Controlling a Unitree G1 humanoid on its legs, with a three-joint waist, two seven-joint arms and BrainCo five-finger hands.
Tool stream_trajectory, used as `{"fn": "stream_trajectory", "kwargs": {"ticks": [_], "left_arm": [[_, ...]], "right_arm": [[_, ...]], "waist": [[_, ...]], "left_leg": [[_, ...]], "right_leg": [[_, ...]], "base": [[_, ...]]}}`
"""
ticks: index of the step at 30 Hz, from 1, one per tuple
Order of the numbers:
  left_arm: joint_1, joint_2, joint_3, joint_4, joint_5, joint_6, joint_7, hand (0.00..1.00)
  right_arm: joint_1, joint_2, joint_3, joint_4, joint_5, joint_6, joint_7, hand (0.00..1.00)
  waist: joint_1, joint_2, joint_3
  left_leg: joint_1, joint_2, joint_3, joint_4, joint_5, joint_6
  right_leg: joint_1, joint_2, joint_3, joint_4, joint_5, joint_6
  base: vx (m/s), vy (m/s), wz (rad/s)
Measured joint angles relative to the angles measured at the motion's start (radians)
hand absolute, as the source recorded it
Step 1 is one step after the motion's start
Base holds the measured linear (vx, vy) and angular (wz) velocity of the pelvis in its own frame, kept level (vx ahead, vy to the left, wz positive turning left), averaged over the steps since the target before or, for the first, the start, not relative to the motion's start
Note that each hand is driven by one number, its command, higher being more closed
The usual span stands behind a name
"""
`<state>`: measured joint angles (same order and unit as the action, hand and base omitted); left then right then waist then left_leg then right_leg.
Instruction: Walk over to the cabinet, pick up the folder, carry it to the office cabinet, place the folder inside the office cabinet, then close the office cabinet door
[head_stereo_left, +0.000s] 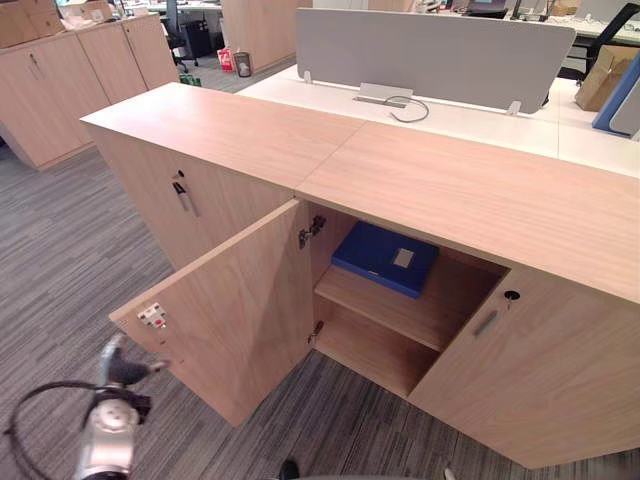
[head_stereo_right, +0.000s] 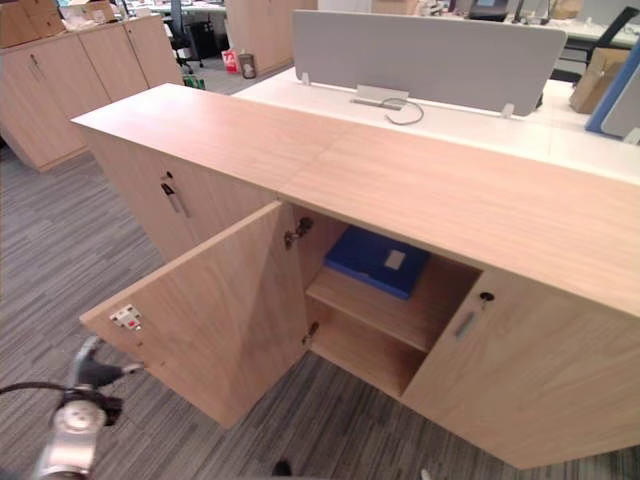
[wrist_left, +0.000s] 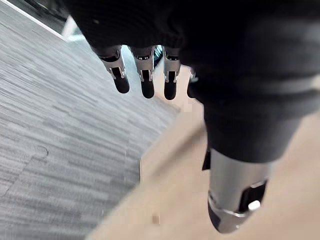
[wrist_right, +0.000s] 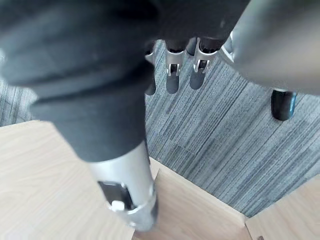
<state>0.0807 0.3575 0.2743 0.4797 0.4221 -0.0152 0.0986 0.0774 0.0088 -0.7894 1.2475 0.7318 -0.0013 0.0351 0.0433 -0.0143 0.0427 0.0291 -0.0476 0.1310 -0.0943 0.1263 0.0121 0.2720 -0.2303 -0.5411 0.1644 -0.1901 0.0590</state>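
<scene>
While its left door (head_stereo_left: 235, 300) stands ajar, the office cabinet (head_stereo_left: 480, 190) holds the blue folder (head_stereo_left: 385, 258) on its upper shelf (head_stereo_left: 400, 312); left robot hand (wrist_left: 146, 75) and right robot hand (wrist_right: 172, 75) hang empty, fingers uncurled, over carpet (head_stereo_left: 60, 260).

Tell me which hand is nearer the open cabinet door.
Left, likely. The left hand is at the outer edge of the open door, by its latch. The right hand hangs over carpet beside wood panels that I cannot identify.

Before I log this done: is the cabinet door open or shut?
Open: the left door stands swung out, blue folder visible on the shelf.
</scene>
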Motion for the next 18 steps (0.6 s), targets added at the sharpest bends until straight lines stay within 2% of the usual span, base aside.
{"fn": "stream_trajectory", "kwargs": {"ticks": [5,13,18], "left_arm": [[0.007,0.001,-0.053,0.002,0.044,0.0,-0.035,0.0],[-0.019,0.006,-0.071,0.002,0.05,0.003,-0.026,0.0],[-0.022,0.014,-0.095,-0.039,0.061,0.037,-0.003,0.0]], "right_arm": [[0.005,-0.005,0.007,0.0,-0.01,0.001,0.0,0.0],[-0.006,-0.006,0.046,-0.001,-0.022,0.002,0.001,0.0],[-0.005,-0.006,0.071,-0.008,-0.048,0.002,0.004,0.0]], "waist": [[0.0,0.006,0.022],[-0.001,-0.001,0.035],[0.002,-0.002,0.049]], "left_leg": [[0.009,-0.005,-0.013,0.0,-0.002,0.002],[0.008,-0.005,-0.017,0.0,-0.001,0.001],[0.009,-0.002,-0.013,0.001,0.009,-0.003]], "right_leg": [[0.024,0.004,-0.005,-0.017,0.0,0.0],[0.031,0.008,-0.005,-0.032,0.008,0.008],[0.032,0.004,-0.004,-0.037,0.02,0.013]], "base": [[0.01,0.004,0.08],[0.0,0.001,0.01],[0.01,0.02,0.01]]}}
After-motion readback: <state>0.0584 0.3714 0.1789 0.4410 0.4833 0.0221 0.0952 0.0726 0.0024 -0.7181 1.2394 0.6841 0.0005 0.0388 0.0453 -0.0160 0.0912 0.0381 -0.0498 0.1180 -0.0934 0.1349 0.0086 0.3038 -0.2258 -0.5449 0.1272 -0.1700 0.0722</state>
